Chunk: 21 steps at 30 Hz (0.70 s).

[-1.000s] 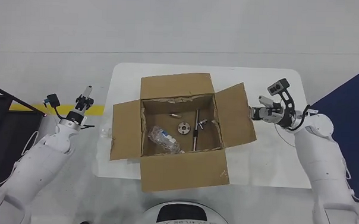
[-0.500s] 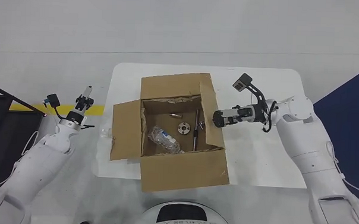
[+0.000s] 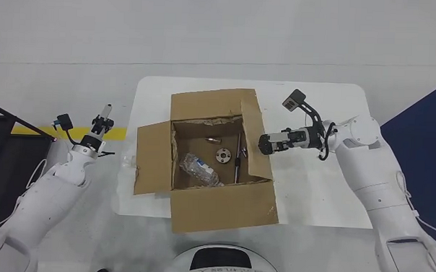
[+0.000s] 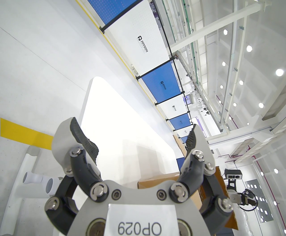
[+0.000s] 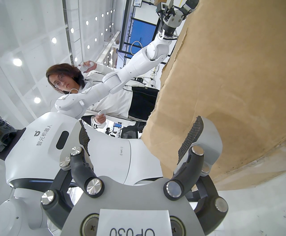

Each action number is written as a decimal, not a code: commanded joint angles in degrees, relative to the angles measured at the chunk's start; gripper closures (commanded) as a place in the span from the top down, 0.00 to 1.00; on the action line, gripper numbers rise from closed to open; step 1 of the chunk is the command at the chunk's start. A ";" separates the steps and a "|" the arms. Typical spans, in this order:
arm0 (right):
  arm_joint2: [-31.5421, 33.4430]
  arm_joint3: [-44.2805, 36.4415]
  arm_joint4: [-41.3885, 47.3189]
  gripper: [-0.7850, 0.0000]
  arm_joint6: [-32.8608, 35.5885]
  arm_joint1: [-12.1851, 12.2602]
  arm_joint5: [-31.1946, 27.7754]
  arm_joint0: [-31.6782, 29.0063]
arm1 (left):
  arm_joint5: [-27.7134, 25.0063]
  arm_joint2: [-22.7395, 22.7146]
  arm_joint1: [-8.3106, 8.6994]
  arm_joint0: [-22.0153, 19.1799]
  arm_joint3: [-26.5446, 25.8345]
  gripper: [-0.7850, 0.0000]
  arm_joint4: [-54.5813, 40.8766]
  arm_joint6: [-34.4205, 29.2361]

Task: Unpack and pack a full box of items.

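The box flap [image 3: 256, 130] stands just in front of the spread jaws of our right gripper [image 3: 264, 145], and our left gripper [image 4: 134, 128], spread too, is far away.

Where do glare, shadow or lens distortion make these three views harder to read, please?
Top view: the brown cardboard box shades its own floor along the walls. Left wrist view: glare washes out the white table top beyond the open left gripper. Right wrist view: ceiling lamps flare, and the box flap looks bowed by the wide lens beside the open right gripper.
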 commanded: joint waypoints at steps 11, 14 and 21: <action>-0.04 -1.20 -0.65 1.00 -1.77 -0.05 -0.63 0.02 | 0.00 0.00 0.00 0.00 0.00 1.00 0.00 0.00; -1.01 -3.76 -1.59 1.00 -4.14 -0.15 0.39 -1.12 | 2.85 0.11 -0.19 -0.07 0.03 1.00 2.60 -0.17; -7.80 0.61 -9.46 1.00 -11.42 -1.53 6.07 2.72 | 0.77 2.05 -1.93 0.58 0.36 1.00 9.26 -5.74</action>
